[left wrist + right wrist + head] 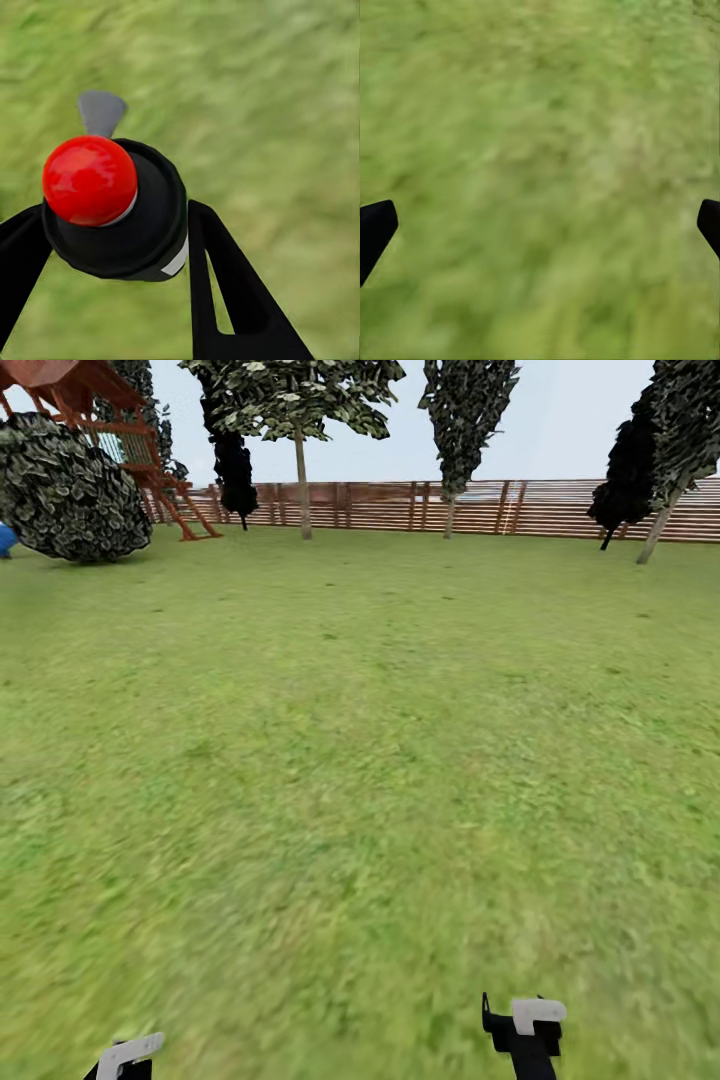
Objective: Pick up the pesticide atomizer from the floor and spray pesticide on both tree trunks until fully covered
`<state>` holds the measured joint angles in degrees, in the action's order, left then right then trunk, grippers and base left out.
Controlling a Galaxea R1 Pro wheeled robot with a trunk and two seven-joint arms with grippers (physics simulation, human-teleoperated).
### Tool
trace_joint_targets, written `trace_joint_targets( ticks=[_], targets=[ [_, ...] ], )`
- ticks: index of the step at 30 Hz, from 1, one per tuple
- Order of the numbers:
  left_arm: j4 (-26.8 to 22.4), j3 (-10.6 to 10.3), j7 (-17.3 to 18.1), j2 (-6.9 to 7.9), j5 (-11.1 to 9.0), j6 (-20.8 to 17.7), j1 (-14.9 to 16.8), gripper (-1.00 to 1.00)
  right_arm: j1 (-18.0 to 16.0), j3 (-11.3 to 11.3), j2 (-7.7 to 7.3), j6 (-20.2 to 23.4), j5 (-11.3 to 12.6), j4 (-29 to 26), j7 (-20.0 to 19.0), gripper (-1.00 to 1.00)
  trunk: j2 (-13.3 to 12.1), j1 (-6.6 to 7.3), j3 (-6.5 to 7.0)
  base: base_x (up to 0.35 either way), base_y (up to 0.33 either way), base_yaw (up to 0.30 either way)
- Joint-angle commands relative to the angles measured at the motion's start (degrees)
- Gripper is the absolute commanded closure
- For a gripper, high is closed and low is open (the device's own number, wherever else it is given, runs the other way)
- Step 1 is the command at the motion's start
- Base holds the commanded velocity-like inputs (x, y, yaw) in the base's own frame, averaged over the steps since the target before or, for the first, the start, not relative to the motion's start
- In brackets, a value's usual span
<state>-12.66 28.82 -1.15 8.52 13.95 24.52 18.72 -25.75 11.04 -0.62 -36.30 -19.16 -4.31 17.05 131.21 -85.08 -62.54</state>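
Blurry grass [540, 165] — pincer [540, 225] tips apart

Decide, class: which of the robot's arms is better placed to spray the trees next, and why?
Left. Its gripper has its fingers shut on the pesticide atomizer, the black bottle with a red cap. The right gripper is open above bare grass. The trees stand far off by the fence.

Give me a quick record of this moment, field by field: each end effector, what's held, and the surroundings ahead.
left end effector: shut on the pesticide atomizer, black body, red top
right end effector: open, nothing between its fingers, over grass
ground: green lawn
ahead: brown slat fence, trees in front of it
far left: round dark bush, wooden play structure
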Motion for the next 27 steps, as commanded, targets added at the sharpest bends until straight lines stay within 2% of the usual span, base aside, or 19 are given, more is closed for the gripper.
trace_joint_targets(
  ticks=[1,10,20,27],
  targets=[
    [0.00,0.01,0.01,0.00,-0.05,0.00,0.00,1.00,0.00,-0.02,0.00,0.00,0.00,0.00,0.00,-1.00,0.00,0.00,-0.02,0.337,0.048,0.281],
    [0.01,0.09,0.01,0.08,-0.23,0.00,0.00,1.00,0.00,-0.02,0.00,0.00,0.00,0.00,0.00,-1.00,0.00,0.00,-0.17,0.337,0.048,0.251],
    [0.01,0.10,0.00,0.09,-0.24,0.00,0.00,1.00,0.00,-0.04,-0.75,-0.02,-0.09,-0.09,-0.09,-1.00,0.00,0.00,-0.18,0.337,0.000,0.010],
    [0.01,0.10,-0.07,0.09,-0.24,0.00,0.00,1.00,0.00,-0.05,-0.74,0.00,-0.17,-0.09,-0.09,-1.00,0.00,0.00,-0.18,0.337,0.000,0.000]
  ],
)
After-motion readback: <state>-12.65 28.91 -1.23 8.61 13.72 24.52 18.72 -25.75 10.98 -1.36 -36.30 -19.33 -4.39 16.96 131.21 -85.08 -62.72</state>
